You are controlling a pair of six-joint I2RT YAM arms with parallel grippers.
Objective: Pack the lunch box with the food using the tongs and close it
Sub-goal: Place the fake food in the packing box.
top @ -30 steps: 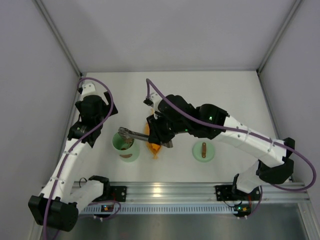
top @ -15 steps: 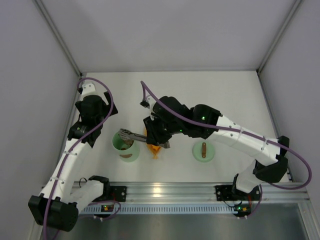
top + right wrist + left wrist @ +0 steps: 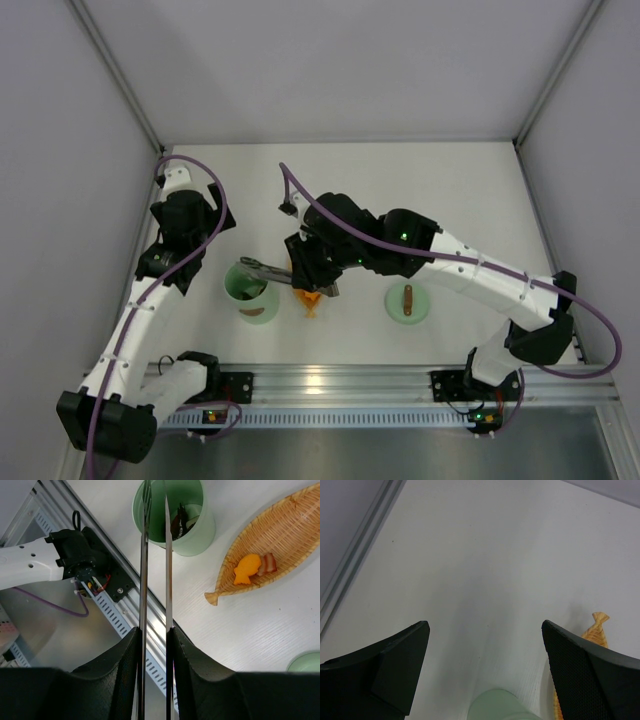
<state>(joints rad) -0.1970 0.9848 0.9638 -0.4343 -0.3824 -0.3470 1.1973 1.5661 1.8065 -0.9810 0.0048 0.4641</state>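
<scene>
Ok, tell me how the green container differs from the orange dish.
The green container is round, deep and smooth; the orange dish is leaf-shaped, shallow and woven. The container holds dark chunks; the dish holds an orange chunk and a brown chunk. Both hold food.

My overhead view looks steeply down from above and behind both arm bases, which sit along the bottom edge. From that distance it takes in the whole table. My left wrist view sits low and close, facing forward over the table between the left gripper fingers in the lower corners. My right wrist view looks down along the tongs from higher up, with the near rail at left. All three share the lunch box and orange dish.
</scene>
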